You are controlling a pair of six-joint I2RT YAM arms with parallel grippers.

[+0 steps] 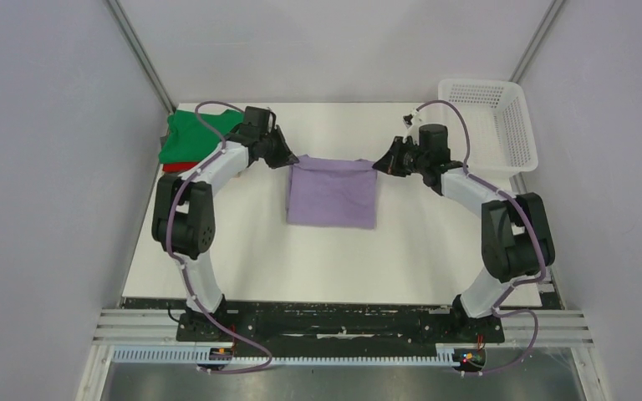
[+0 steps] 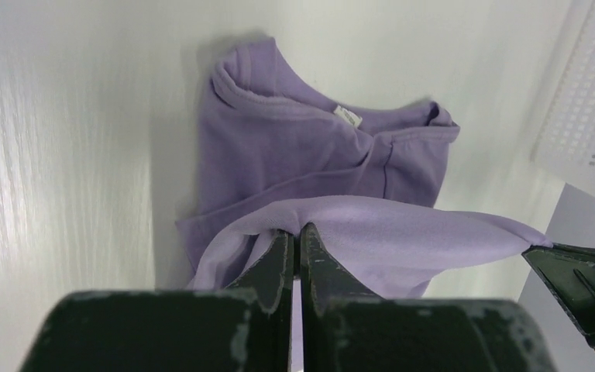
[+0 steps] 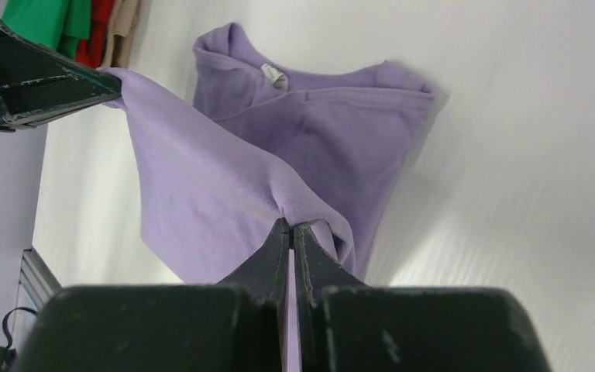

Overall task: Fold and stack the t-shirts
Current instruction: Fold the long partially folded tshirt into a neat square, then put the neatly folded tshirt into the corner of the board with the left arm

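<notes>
A lilac t-shirt [image 1: 333, 194] lies part-folded in the middle of the white table. My left gripper [image 1: 292, 160] is shut on its far left corner and my right gripper [image 1: 376, 165] is shut on its far right corner, holding that edge lifted and stretched between them. In the left wrist view the gripper [image 2: 295, 229] pinches the cloth [image 2: 372, 225], with the collar and label lying beyond. In the right wrist view the gripper [image 3: 291, 225] pinches the shirt [image 3: 201, 194] too. A folded green shirt [image 1: 194, 136] rests on a red one [image 1: 180, 166] at the far left. The dark greyish shirt is out of view.
A white mesh basket [image 1: 491, 124] stands at the far right corner and shows in the left wrist view [image 2: 589, 108]. Grey walls close the table on the left, right and back. A beige cloth edge [image 3: 124, 27] shows beside the red shirt in the right wrist view.
</notes>
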